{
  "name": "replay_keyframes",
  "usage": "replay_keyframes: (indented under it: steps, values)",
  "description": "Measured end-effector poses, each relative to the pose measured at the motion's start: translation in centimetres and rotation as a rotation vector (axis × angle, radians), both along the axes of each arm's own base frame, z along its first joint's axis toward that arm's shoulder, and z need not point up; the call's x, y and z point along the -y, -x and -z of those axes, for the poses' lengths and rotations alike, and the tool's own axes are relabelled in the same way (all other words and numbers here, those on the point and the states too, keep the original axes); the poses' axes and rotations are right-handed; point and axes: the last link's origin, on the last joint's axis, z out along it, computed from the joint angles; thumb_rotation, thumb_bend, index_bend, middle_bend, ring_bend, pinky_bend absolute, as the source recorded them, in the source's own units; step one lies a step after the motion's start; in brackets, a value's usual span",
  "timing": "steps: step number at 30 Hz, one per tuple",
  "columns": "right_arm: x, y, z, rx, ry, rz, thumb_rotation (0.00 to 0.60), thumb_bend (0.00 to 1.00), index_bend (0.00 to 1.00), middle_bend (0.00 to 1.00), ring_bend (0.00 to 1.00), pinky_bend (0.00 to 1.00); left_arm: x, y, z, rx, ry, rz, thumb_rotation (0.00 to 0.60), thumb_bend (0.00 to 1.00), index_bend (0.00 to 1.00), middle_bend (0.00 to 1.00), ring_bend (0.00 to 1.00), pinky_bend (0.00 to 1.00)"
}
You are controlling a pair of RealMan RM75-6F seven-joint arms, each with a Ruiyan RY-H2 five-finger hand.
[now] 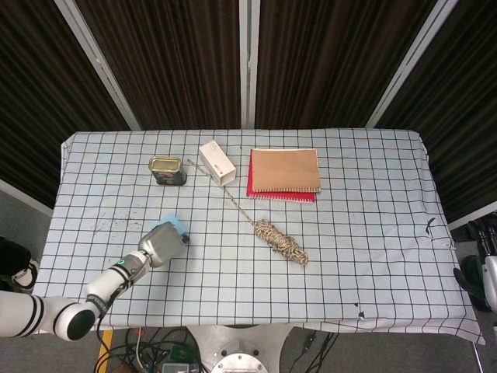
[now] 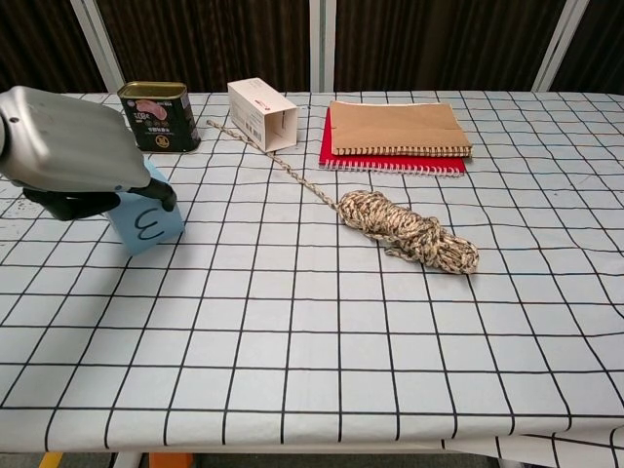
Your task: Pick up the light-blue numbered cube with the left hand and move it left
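Observation:
The light-blue numbered cube [image 2: 151, 223] stands on the checked tablecloth at the left, its front face showing a "3". In the head view only a corner of the cube [image 1: 178, 226] shows. My left hand [image 2: 70, 154] lies over the cube's top from the near-left side. One dark finger [image 2: 159, 198] curls across the cube's upper front edge and another shows at the cube's left. Whether the hand grips the cube is unclear. In the head view the left hand [image 1: 159, 242] covers most of the cube. My right hand [image 1: 470, 275] hangs off the table's right edge, dark and small.
A tin can [image 2: 158, 116] stands just behind the cube. A white carton [image 2: 262, 113], a rope with its bundled end [image 2: 408, 230] and a brown notebook on a red one [image 2: 394, 131] lie to the right. The table's left edge [image 1: 51, 225] is nearby.

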Motion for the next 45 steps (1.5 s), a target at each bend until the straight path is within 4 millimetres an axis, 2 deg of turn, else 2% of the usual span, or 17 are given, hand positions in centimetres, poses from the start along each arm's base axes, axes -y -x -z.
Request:
replay_keyframes:
  steps: [9,24,37,45]
  values:
    - [0.2,-0.1,0.3,-0.003,-0.006,0.003,0.600,0.21,0.00,0.00,0.00,0.00,-1.1,0.1,-0.4,0.001,-0.018,-0.024,0.600,0.71,0.17,0.88,0.94,0.94]
    - [0.4,-0.1,0.6,-0.003,-0.007,0.012,0.600,0.21,0.00,0.00,0.00,0.00,-5.5,0.7,-1.4,-0.008,-0.095,-0.129,0.600,0.72,0.19,0.88,0.95,0.94]
    - [0.7,-0.1,0.7,-0.008,-0.009,0.020,0.600,0.21,0.00,0.00,0.00,0.00,-8.7,2.9,-2.4,-0.025,-0.161,-0.280,0.600,0.73,0.22,0.89,0.95,0.94]
    - [0.9,-0.2,0.8,-0.013,-0.009,0.020,0.600,0.21,0.00,0.00,0.00,0.00,-9.4,4.5,-3.3,-0.044,-0.194,-0.352,0.600,0.74,0.25,0.89,0.95,0.94]
